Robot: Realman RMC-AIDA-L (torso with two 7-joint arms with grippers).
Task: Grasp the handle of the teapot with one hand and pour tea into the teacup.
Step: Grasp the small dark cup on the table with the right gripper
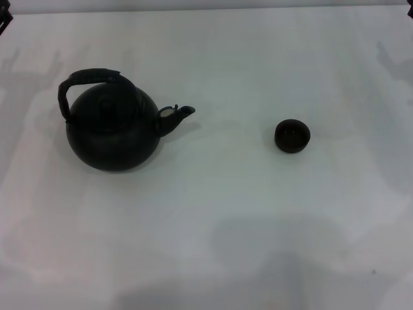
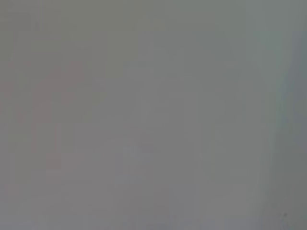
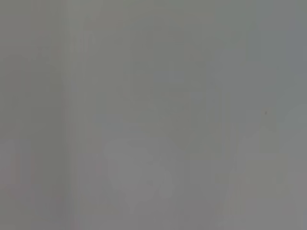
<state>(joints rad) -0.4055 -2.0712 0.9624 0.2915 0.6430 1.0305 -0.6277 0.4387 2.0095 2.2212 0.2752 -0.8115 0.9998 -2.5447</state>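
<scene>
On the white table [image 1: 213, 226] before us, nearest on our left, sits the teapot [image 1: 113, 132], upright, its spout aimed at the teacup [image 1: 292, 135], which stands well apart on our right at about the same depth. Over the pot's lid the handle [image 1: 87, 81] arches toward the far side, with nothing touching it. Neither of our grippers shows in any view, so we cannot tell whether they are released or clenched.
</scene>
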